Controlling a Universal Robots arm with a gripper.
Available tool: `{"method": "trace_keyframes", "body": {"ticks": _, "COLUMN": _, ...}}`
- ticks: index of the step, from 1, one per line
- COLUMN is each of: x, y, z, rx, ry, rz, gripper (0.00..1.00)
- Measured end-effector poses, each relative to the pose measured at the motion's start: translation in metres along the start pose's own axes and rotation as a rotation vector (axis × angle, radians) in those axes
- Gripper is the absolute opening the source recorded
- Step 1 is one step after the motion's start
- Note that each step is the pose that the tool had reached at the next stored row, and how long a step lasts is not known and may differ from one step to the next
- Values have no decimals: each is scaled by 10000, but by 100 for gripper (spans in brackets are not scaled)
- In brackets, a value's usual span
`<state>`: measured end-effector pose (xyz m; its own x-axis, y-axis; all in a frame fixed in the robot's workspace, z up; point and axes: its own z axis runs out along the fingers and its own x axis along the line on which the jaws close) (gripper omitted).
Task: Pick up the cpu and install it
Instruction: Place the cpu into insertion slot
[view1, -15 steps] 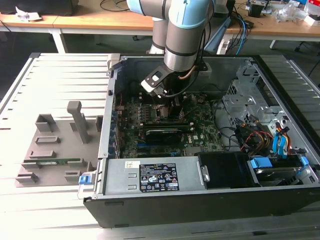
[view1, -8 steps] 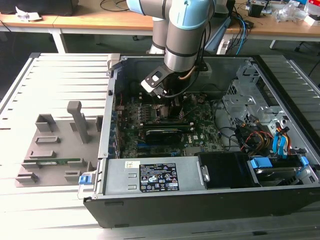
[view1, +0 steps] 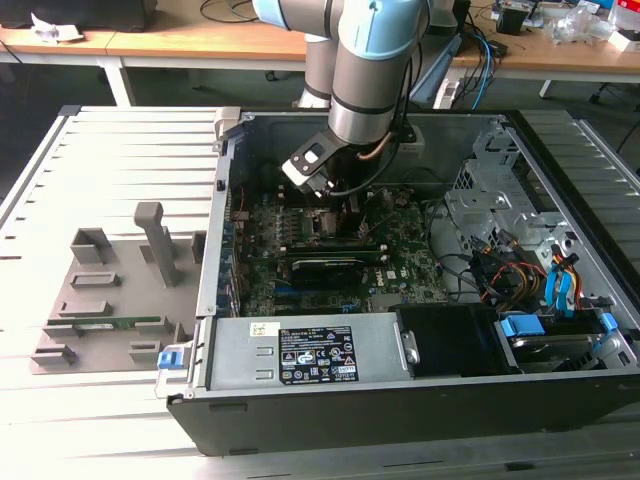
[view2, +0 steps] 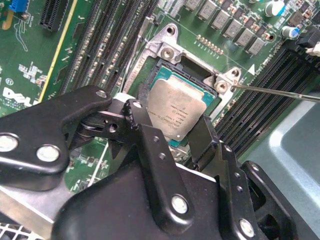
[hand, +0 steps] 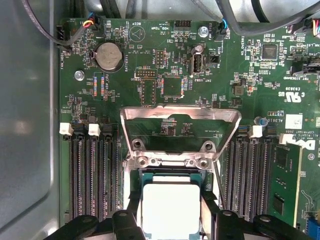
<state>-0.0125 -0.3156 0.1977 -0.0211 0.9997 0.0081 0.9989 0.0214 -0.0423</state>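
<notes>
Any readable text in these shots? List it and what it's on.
Only a little is legible enough to quote.
On the cpu: printed lines on its metal top, too small.
On the green board: "DELL" and, beside parts, white lettering such as "BEEP", much of it too small.
On the label of the grey box: symbols and print, blurred.

I work over a pale slatted metal table (view1: 120, 140). Two things rest straight on it: the open black computer case (view1: 400, 410) on the exterior view's right and, just beside it on the left, a grey moulded holder tray (view1: 100, 300).
</notes>
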Motion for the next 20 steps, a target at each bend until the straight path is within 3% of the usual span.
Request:
{"method": "trace_keyframes", "body": {"ticks": 9, "x": -3, "y": 2, "z": 10, "rx": -2, "ry": 1, "rz": -1, "gripper": 55}}
{"method": "trace_keyframes", "body": {"ticks": 11, "x": -2, "y": 3, "z": 12, "rx": -3, "ry": 4, "rz": -2, "gripper": 62}}
{"method": "trace_keyframes", "body": {"ticks": 18, "x": -21, "y": 2, "z": 10, "rx": 0, "ry": 0, "rz": -5, "gripper": 62}}
{"method": "trace_keyframes", "body": {"ticks": 20, "x": -22, "y": 0, "z": -17, "rx": 1, "ry": -6, "rz": -5, "gripper": 62}}
